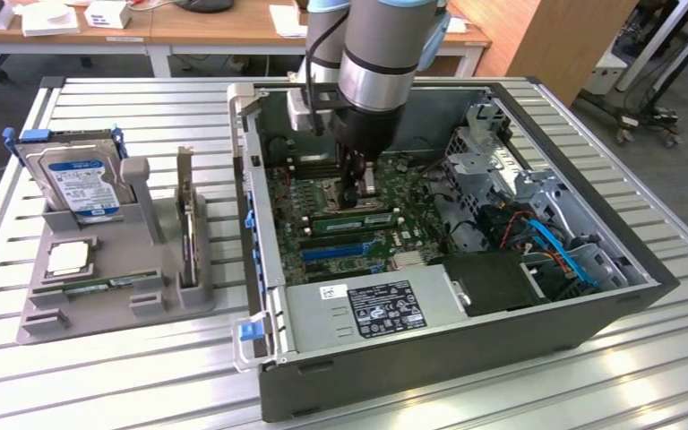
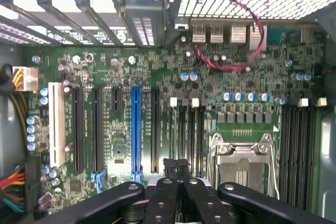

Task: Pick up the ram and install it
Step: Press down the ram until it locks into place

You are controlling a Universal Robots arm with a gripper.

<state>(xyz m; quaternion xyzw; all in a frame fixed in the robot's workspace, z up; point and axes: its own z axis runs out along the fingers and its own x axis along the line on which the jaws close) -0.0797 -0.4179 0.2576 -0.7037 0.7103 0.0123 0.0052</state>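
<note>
The ram [image 1: 347, 219], a thin green stick with a pale label, lies along a memory slot on the motherboard [image 1: 320, 193] inside the open computer case [image 1: 440, 358]. My gripper [image 1: 364, 199] reaches down into the case and stands directly over the ram's upper edge; whether it touches is unclear. In the wrist view the gripper [image 2: 176, 165] is shut, its dark fingers [image 2: 167, 167] pressed together with nothing visible between them, above the black memory slots [image 2: 184, 129]. The ram itself is a thin green line beyond the fingers there.
A grey holder [image 1: 105, 296] at the exterior view's left carries a hard drive [image 1: 79, 184], a dark expansion card [image 1: 185, 210] and a small green strip [image 1: 111, 285]. Inside the case are the power supply [image 1: 368, 309], blue cables [image 1: 554, 246] and the processor socket [image 2: 241, 156].
</note>
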